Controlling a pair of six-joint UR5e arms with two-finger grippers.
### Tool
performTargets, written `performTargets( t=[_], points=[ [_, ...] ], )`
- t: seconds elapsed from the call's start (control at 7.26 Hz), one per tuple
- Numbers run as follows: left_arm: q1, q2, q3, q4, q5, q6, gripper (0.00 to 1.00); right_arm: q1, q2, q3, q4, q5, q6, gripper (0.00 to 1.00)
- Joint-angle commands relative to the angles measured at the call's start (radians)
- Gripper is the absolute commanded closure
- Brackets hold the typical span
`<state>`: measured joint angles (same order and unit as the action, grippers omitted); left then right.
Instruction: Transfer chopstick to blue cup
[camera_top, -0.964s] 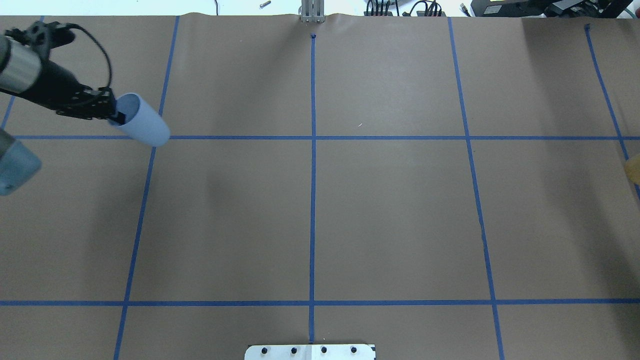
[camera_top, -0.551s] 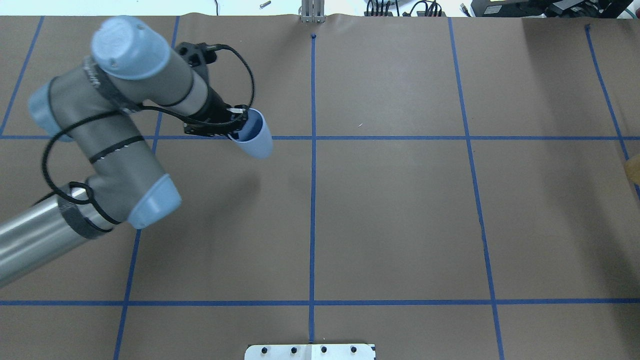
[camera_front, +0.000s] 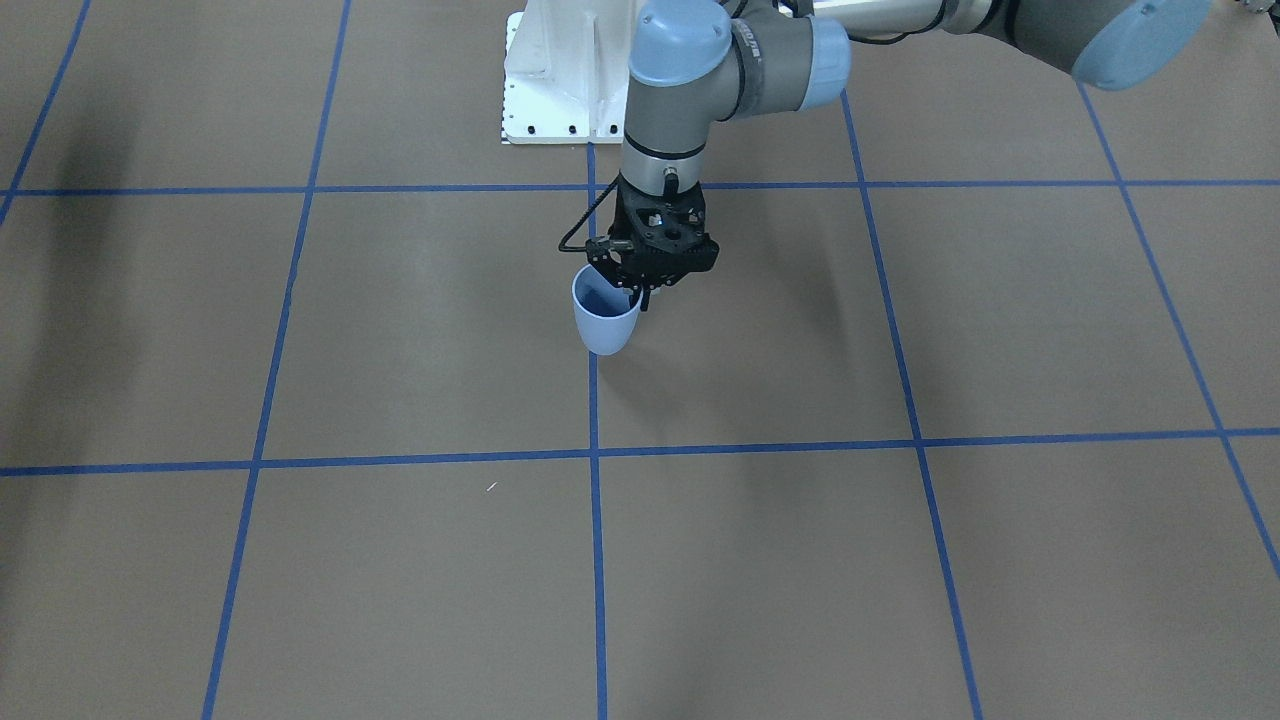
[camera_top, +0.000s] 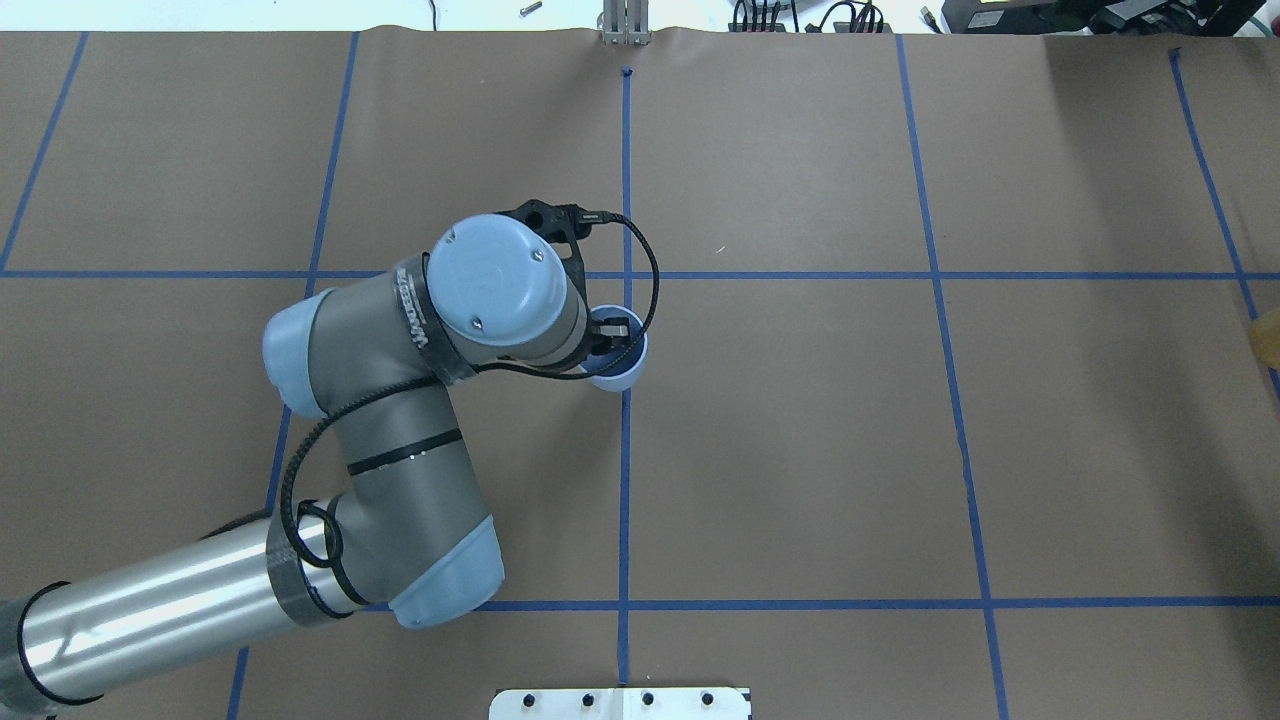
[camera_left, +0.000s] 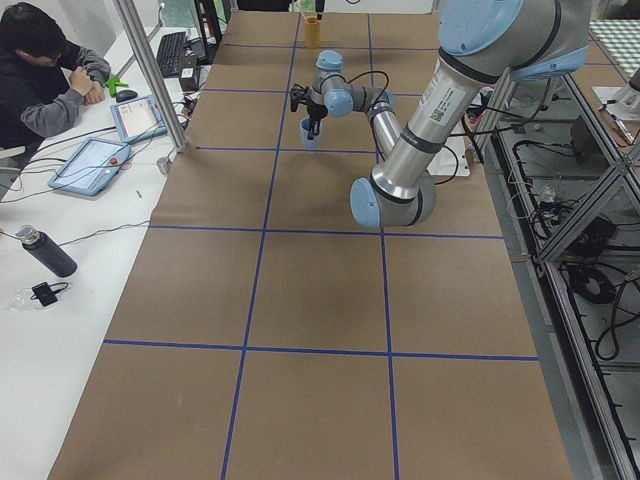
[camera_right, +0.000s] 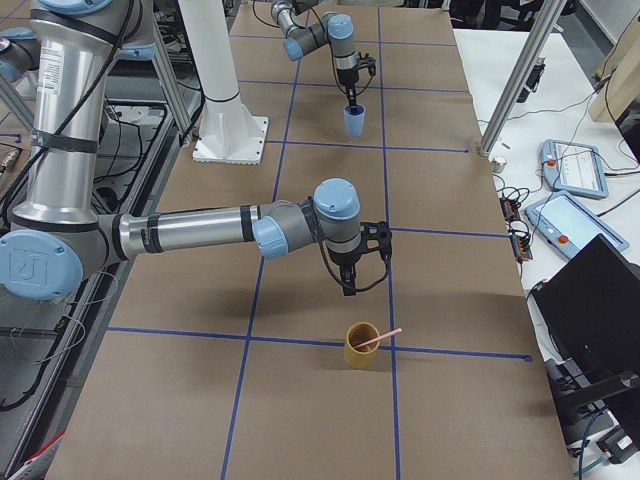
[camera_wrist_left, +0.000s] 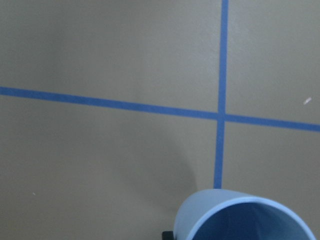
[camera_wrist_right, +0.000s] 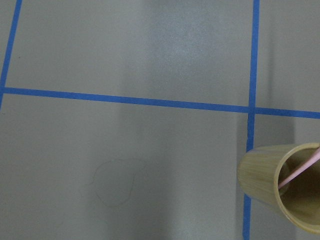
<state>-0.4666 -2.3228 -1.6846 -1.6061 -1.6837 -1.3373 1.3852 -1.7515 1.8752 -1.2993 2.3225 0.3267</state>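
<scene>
The blue cup (camera_front: 605, 322) stands upright by the centre tape line, low at the table; I cannot tell whether it touches. My left gripper (camera_front: 640, 292) is shut on its rim from above, one finger inside. The cup also shows in the overhead view (camera_top: 622, 374), the left wrist view (camera_wrist_left: 245, 217) and the exterior right view (camera_right: 355, 120). A pale pink chopstick (camera_wrist_right: 300, 171) leans in a bamboo cup (camera_wrist_right: 280, 192) far to the robot's right (camera_right: 362, 346). My right gripper (camera_right: 348, 286) hangs just short of that bamboo cup; it is open.
Brown paper with a blue tape grid (camera_top: 625, 450) covers the table. The white robot base plate (camera_front: 560, 80) sits at the robot's edge. The bamboo cup peeks in at the overhead view's right edge (camera_top: 1268, 338). An operator (camera_left: 45, 70) sits at a side desk.
My left arm has carried the blue cup from the far left of the table to the centre line. The cup has turned from tilted to upright.
</scene>
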Motion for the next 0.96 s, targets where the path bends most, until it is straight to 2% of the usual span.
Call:
performTargets(
  t=[0.0, 0.14, 0.28, 0.41, 0.69, 0.83],
  points=[
    [0.055, -0.004, -0.001, 0.002, 0.045, -0.011, 1.0, 0.0, 0.001, -0.005, 0.0, 0.0, -0.001, 0.0],
    [0.056, -0.004, -0.001, 0.002, 0.045, -0.011, 0.94, 0.0, 0.001, -0.005, 0.0, 0.0, 0.0, 0.0],
    [0.056, -0.003, -0.003, 0.0, 0.045, -0.011, 0.73, 0.0, 0.001, -0.005, 0.0, 0.001, 0.0, 0.0],
    [0.056, 0.0, -0.007, 0.002, 0.045, -0.011, 0.43, 0.0, 0.001, -0.005, 0.0, 0.002, 0.0, 0.0],
    [0.054, 0.0, -0.016, -0.003, 0.044, -0.01, 0.17, 0.0, 0.001, -0.007, 0.0, 0.002, 0.0, 0.0],
    [0.042, 0.0, -0.061, 0.0, 0.035, -0.002, 0.03, 0.0, 0.001, -0.008, 0.0, 0.002, 0.0, 0.0]
  ],
)
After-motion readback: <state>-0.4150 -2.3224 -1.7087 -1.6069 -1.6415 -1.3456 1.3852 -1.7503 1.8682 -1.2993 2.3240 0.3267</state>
